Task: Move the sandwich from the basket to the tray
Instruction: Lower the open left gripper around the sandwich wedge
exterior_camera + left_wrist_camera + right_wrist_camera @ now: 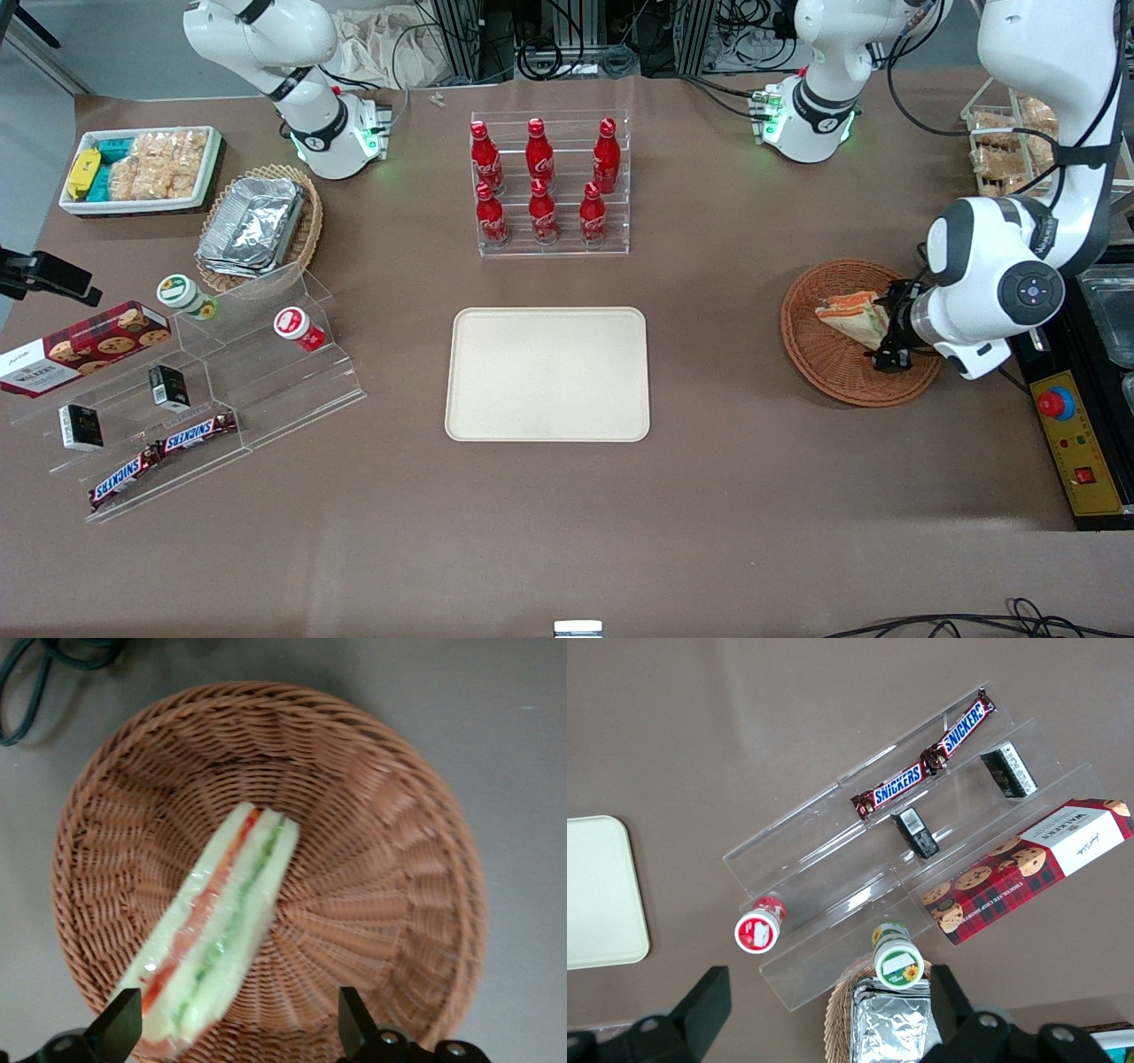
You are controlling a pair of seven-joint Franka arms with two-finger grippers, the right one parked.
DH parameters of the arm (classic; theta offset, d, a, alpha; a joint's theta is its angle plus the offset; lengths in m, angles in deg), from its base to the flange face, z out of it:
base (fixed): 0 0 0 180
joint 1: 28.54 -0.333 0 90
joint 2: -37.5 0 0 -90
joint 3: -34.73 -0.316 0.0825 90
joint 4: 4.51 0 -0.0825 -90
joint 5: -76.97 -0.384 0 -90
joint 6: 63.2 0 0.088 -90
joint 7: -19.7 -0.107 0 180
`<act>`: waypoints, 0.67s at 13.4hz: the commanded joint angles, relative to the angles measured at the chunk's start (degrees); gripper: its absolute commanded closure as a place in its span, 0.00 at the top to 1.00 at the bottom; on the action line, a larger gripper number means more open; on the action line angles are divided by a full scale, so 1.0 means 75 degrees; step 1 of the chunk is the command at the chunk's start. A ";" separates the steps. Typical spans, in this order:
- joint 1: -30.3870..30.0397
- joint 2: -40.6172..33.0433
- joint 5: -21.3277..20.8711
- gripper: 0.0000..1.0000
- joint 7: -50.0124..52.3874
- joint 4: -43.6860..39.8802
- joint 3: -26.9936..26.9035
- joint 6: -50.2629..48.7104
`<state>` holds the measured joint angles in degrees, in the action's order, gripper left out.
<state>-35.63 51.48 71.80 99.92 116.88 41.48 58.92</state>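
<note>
The sandwich (852,315), a wrapped white-bread wedge with orange and green layers, lies in the round reddish-brown wicker basket (833,377) toward the working arm's end of the table. My left gripper (890,341) hangs low over the basket, open, right at the sandwich's wide end. In the left wrist view the sandwich (221,921) lies on the basket's weave (381,859), its wide end between the fingers (124,1023) of the gripper (237,1023), close to one finger and well apart from the other. The cream tray (547,374) lies flat mid-table with nothing on it.
A clear rack of red cola bottles (549,186) stands farther from the camera than the tray. A clear stepped shelf with snacks (186,390), a tan basket of foil containers (257,226) and a white tub (142,168) sit toward the parked arm's end. A control box (1076,443) is beside the basket.
</note>
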 commanded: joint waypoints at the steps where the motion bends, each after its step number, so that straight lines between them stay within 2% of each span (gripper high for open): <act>1: -0.0027 -0.0480 -0.0131 1.00 0.0330 0.0619 0.0026 0.0206; 9: -0.0015 -0.0902 -0.0132 1.00 0.0858 0.0878 0.0026 -0.0286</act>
<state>-35.62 47.54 71.80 104.57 121.17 41.40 57.33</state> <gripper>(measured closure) 0.000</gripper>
